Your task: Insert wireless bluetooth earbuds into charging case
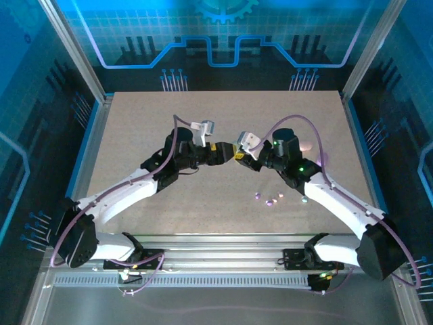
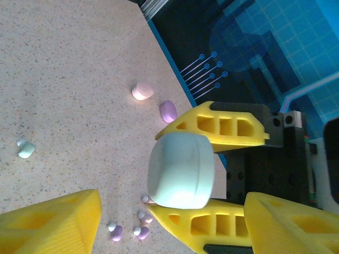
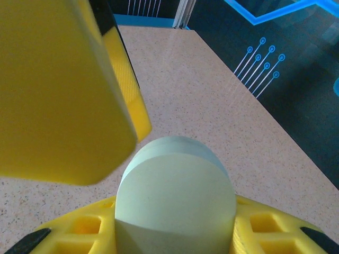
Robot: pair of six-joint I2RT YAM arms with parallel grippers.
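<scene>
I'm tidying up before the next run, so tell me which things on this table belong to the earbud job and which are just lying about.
In the job:
- mint case, clamped in the right gripper
- lilac and pinkish earbuds, loose near it
- pale mint earbuds, farther off

Lying about, at least for now:
- pink case
- lilac case, beside it, both untouched

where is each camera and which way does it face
top external: above, behind the bases, looking down at the table; left arm and right arm meet mid-table
left wrist: on the left arm, looking past left fingers at the mint case in the right fingers
right wrist: on the right arm, facing across the table; right fingers hold the case
shared: both wrists see the case
</scene>
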